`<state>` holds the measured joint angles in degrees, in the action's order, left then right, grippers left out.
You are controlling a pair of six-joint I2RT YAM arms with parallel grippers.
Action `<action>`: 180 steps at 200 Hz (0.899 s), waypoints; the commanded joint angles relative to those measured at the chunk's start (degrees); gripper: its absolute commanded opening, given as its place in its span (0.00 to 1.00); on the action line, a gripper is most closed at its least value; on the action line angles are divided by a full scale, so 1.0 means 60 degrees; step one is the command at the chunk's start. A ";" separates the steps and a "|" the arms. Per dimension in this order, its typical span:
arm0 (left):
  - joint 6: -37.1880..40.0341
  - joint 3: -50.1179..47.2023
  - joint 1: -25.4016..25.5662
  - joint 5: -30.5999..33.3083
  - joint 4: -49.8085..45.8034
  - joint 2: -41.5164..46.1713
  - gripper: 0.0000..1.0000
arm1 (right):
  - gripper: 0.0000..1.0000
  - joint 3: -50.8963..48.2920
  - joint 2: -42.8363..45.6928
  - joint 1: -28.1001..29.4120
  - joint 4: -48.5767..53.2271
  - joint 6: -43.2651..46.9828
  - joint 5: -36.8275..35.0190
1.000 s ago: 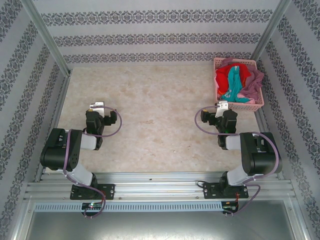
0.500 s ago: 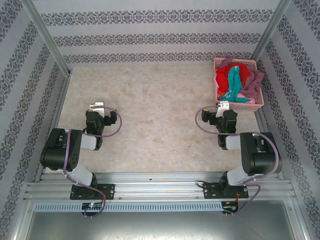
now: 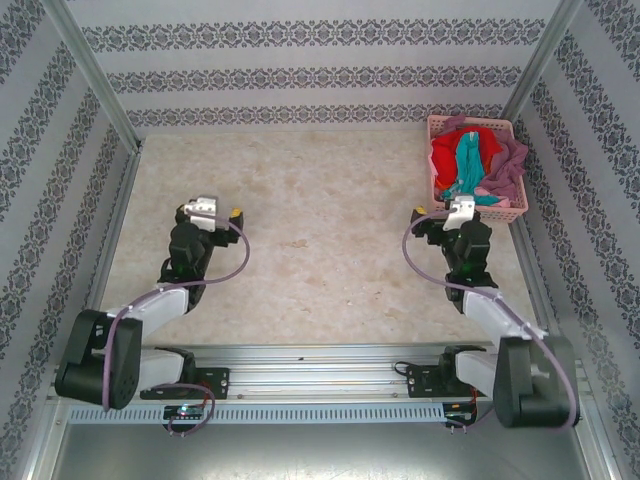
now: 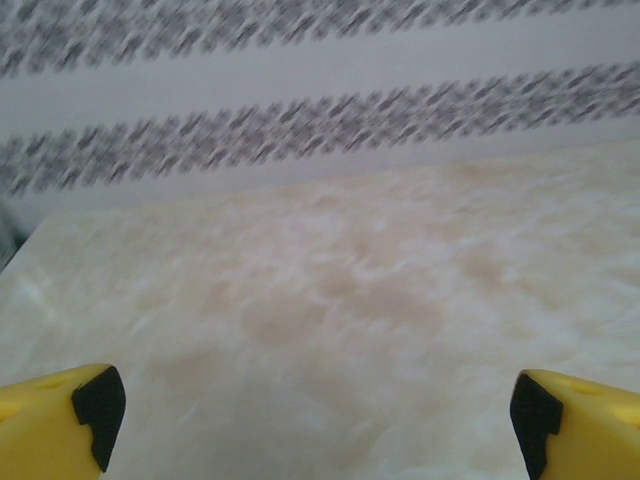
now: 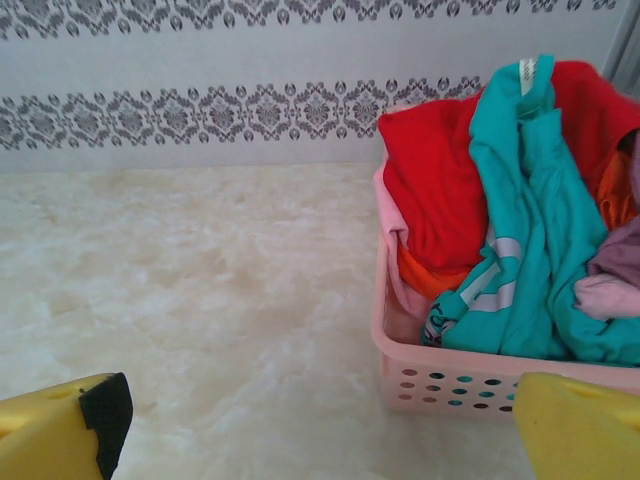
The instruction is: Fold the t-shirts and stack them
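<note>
All the t-shirts (image 3: 470, 165) sit bundled in the pink basket (image 5: 450, 385) at the upper right of the top view. None are on the table (image 3: 300, 200), so nothing's folded yet. The teal one (image 5: 530, 220) drapes over the red (image 5: 430, 190), with orange (image 5: 418, 272) peeking out underneath and mauve (image 5: 612, 275) cut off at the right edge.

The right gripper (image 5: 320, 425) sits just in front of the basket, fingers spread wide and empty, probably lined up for the first grab. The left gripper (image 4: 315, 420) is spread and empty too, over bare table, likely there to help flatten. I can't read the teal's white print or tell what's buried deeper.
</note>
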<state>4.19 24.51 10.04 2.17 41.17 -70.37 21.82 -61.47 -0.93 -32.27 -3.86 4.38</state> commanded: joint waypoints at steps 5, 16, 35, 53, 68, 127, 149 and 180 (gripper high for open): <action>0.0556 0.1281 0.1207 0.0054 -0.2342 -0.0015 1.00 | 0.98 0.0785 0.1062 0.0100 0.2427 -0.0689 0.0311; 0.0562 0.1700 0.1780 -0.0084 -0.2526 -0.0305 1.00 | 0.98 0.1124 0.1370 0.0082 0.3204 -0.0907 0.0316; 0.0640 0.2296 0.2791 -0.0254 -0.2393 -0.0902 1.00 | 0.98 0.1852 0.1633 0.0056 0.4357 -0.1329 -0.0239; 0.0839 0.3056 0.3660 -0.0602 -0.2597 -0.1572 1.00 | 0.98 0.3072 0.1319 -0.0142 0.5919 -0.1400 -0.0382; 0.0972 0.3610 0.4297 -0.0895 -0.2585 -0.2141 1.00 | 0.98 0.4264 0.0618 -0.0251 0.7143 -0.1159 -0.0355; 0.0542 0.5212 0.5948 -0.1920 -0.2000 -0.4323 1.00 | 0.98 0.7517 -0.2548 -0.1258 0.8608 -0.1203 -0.0526; 0.0345 0.5620 0.6362 -0.2072 -0.1779 -0.4897 1.00 | 0.98 0.8151 -0.3536 -0.1778 0.8283 -0.1538 -0.0305; 0.0306 0.6190 0.6728 -0.2256 -0.1709 -0.5493 1.00 | 0.98 0.9191 -0.5018 -0.2286 0.8613 -0.1635 -0.0366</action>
<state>7.07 58.67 48.82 -9.32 28.82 -101.75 72.23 -86.87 -12.84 16.88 -12.29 2.44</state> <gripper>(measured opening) 0.998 0.983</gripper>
